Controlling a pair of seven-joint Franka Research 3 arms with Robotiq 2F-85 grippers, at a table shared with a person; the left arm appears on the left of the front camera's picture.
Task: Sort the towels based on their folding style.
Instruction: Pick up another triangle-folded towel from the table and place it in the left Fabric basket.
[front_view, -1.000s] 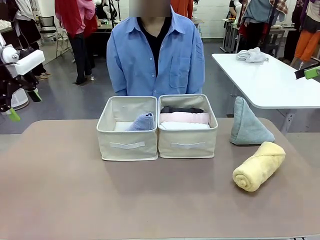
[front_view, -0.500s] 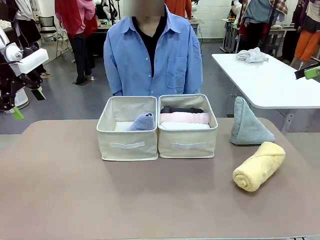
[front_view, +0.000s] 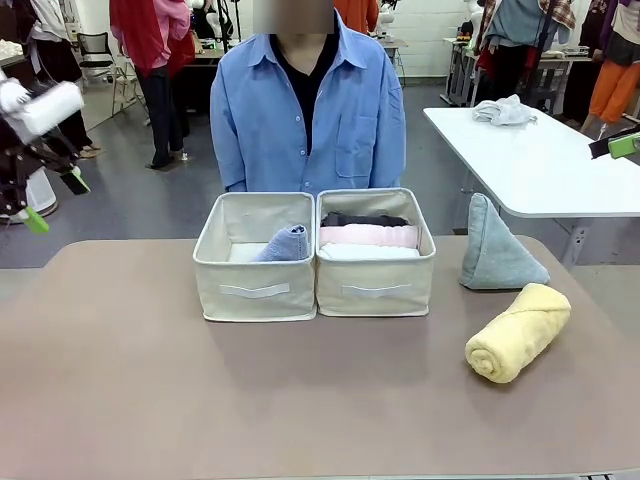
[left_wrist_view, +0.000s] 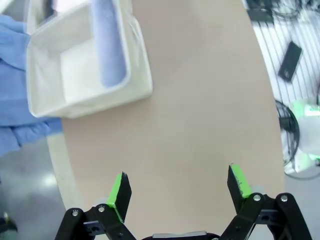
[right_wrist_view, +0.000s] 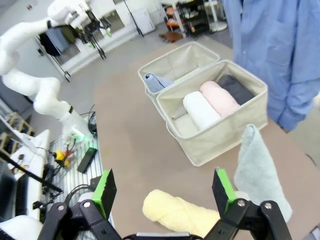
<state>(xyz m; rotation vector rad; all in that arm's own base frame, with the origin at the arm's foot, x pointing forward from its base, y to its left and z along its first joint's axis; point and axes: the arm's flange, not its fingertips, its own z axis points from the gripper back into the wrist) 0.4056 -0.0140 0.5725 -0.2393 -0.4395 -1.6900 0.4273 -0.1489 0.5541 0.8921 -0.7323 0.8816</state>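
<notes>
At the table's far middle, two beige fabric boxes stand side by side and touching, in front of a person (front_view: 310, 110) in a blue shirt. The left box (front_view: 255, 268) holds one light blue cone towel (front_view: 285, 243), leaning toward the wall it shares with its neighbour. The right box (front_view: 375, 270) holds three rolls lying crosswise: the dark grey towel (front_view: 362, 219) at the back, the pink towel (front_view: 368, 235) in the middle and the white towel (front_view: 368, 252) at the front. Two towels lie outside on the table (front_view: 150, 380), toward the robot's right: the teal-green cone towel (front_view: 497, 248) stands upright, and the yellow rolled towel (front_view: 518, 331) lies just in front of it.

Compared with a second ago, the left gripper (front_view: 57, 201) sits a little higher at the picture's left edge, off the table's corner. Boxes and towels lie where they were.

Seen from the left wrist, the left gripper's jaws are spread wide and empty over bare tabletop, with the left box and its blue cone well apart from them. Seen from the right wrist, the right gripper (right_wrist_view: 164, 191) is likewise spread and empty. The yellow roll shows low between its two fingers but farther off on the table, untouched, and the teal-green cone lies beyond one fingertip.
</notes>
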